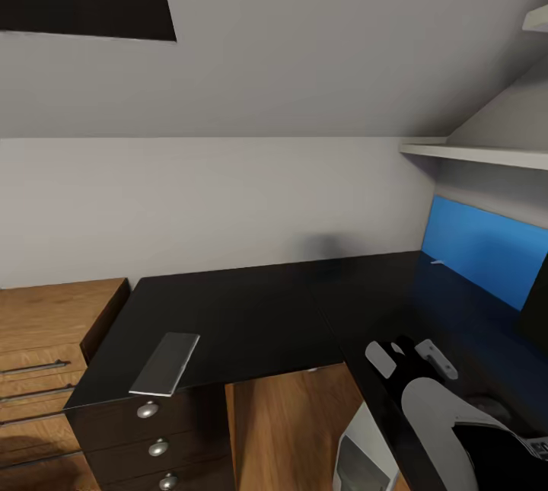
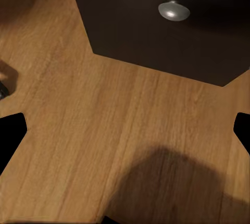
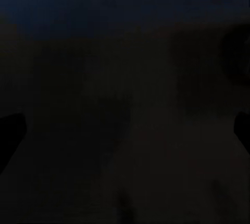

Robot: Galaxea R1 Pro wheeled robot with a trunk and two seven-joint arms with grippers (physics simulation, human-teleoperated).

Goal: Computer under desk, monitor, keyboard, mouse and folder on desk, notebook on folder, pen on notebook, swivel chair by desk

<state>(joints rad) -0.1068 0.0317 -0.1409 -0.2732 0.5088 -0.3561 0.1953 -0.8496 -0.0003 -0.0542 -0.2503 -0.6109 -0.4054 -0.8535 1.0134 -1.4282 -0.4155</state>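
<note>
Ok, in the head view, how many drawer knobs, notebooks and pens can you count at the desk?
Drawer knobs: 3
Notebook: 1
Pen: 1
Total: 5

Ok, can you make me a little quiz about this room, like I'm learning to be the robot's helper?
1. True or false: the grey notebook lies on the wooden dresser.
2. What colour is the back panel behind the desktop? A red, B blue, C green.
3. Fill the gap: the right hand is open above the black ____.

Key: 1 false, it lies on the desk, over the drawers. 2 B. 3 desk.
</note>
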